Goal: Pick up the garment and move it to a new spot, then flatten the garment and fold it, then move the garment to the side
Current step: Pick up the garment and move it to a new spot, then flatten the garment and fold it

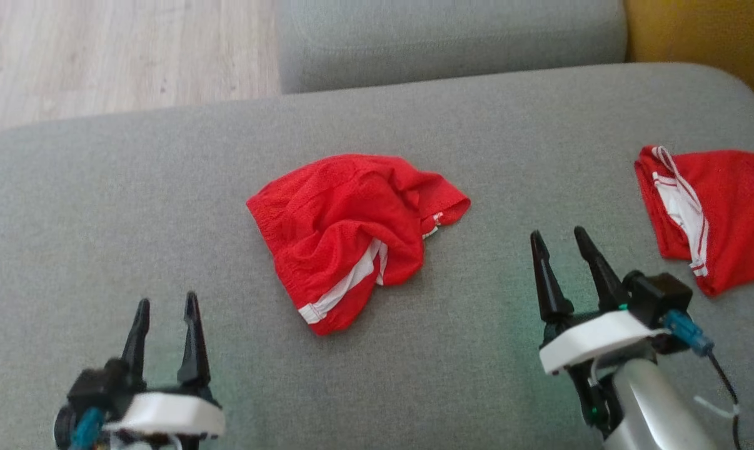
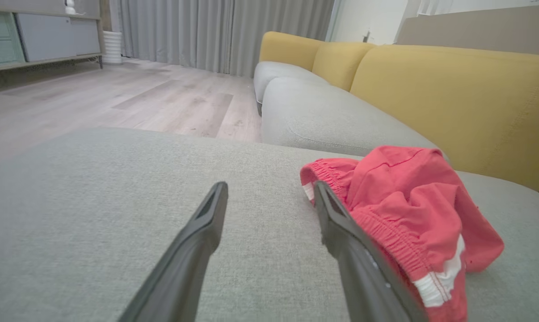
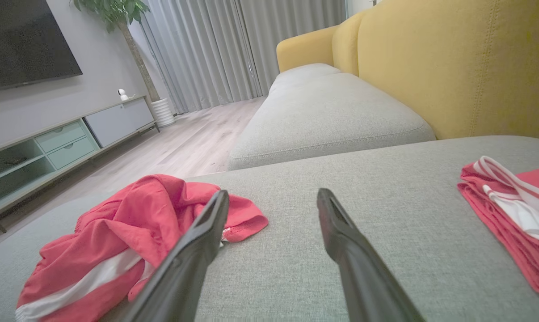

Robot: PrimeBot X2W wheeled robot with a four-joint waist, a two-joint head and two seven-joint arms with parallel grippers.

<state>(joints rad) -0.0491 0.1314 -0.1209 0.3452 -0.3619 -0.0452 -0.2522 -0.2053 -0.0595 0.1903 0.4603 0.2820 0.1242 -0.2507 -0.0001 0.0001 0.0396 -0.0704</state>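
A red garment [image 1: 352,234] with white stripes lies crumpled in a heap on the middle of the grey sofa cushion [image 1: 164,187]. My left gripper [image 1: 166,305] stands open at the lower left, apart from the heap, nothing between its fingers. In the left wrist view the garment [image 2: 408,210] lies just right of the right finger [image 2: 354,250]. My right gripper [image 1: 560,234] stands open at the lower right, empty. The right wrist view has the garment [image 3: 117,241] to the left, behind the left finger [image 3: 193,250].
A second red garment [image 1: 714,212] with white stripes lies folded at the cushion's right edge, seen too in the right wrist view [image 3: 515,214]. Beyond are another grey seat cushion [image 1: 452,37], yellow backrests [image 2: 452,98] and wooden floor [image 1: 102,50].
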